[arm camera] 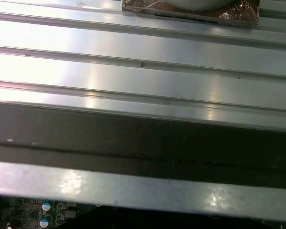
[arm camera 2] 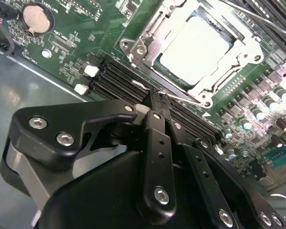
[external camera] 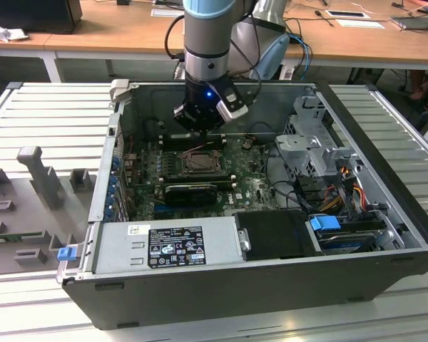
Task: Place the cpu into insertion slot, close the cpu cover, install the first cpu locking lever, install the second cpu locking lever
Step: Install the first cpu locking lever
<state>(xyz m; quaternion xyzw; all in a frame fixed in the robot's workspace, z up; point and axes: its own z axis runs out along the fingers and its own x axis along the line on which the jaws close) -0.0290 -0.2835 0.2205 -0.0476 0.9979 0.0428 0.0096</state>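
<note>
In the exterior view my gripper (external camera: 202,122) hangs inside the open computer case, just behind the insertion slot (external camera: 200,162). In the second wrist view the pale square cpu (arm camera 2: 198,47) lies flat in the slot. The silver cpu cover (arm camera 2: 148,45) is folded down around it, so the chip shows through its window. A thin wire locking lever (arm camera 2: 186,98) runs along the socket edge nearest me. My gripper (arm camera 2: 155,99) is shut, and its black fingertips rest on that lever's wire. I cannot tell whether they pinch it.
Black memory slots (arm camera 2: 117,78) lie between my fingers and the socket, and a coin battery (arm camera 2: 37,16) sits further off. The grey power supply (external camera: 167,246), a black expansion card (external camera: 192,192) and the drive cage (external camera: 314,135) crowd the case. The ribbed metal table (arm camera: 133,71) surrounds the case.
</note>
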